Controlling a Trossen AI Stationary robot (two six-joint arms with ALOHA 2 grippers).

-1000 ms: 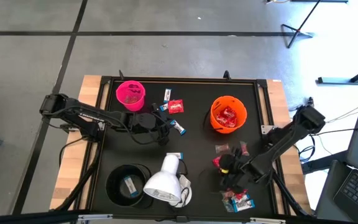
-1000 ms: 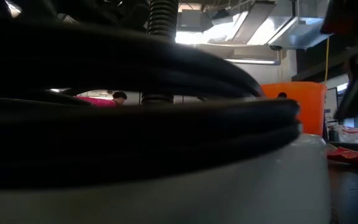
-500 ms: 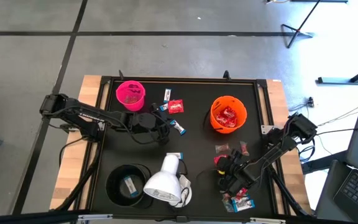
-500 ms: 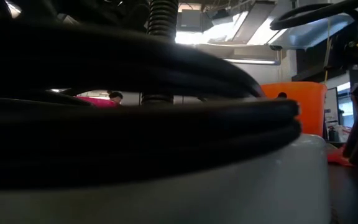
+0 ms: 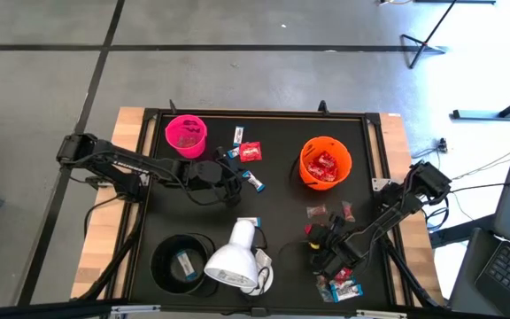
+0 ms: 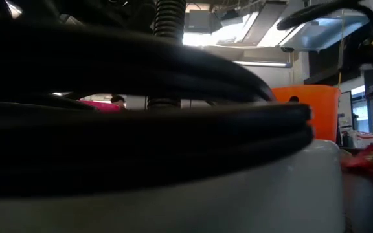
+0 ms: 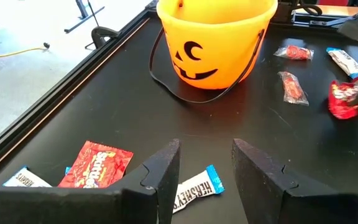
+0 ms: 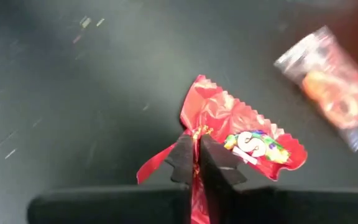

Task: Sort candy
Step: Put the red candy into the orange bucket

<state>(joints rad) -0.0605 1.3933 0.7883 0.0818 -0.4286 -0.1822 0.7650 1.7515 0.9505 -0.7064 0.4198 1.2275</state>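
High cam straight down on whole table (image 5: pixel 273 190). Low cam at tabletop, blocked close by lamp head (image 6: pixel 173 194) (shared w/ high). Wrist cams near tabletop.

A black surface (image 5: pixel 273 208) holds three cups. The pink cup (image 5: pixel 186 135) stands at the far left. The orange cup (image 5: pixel 326 163), with a pumpkin face, stands at the far right. The black cup (image 5: pixel 182 263) sits near the front, just beside a white lamp head (image 5: pixel 234 260).

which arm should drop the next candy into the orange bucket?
Right. Its gripper is already shut on a red crinkly Skittles packet, below the orange jack-o'-lantern bucket. The left gripper is open and empty over a white-and-blue Hershey's bar.
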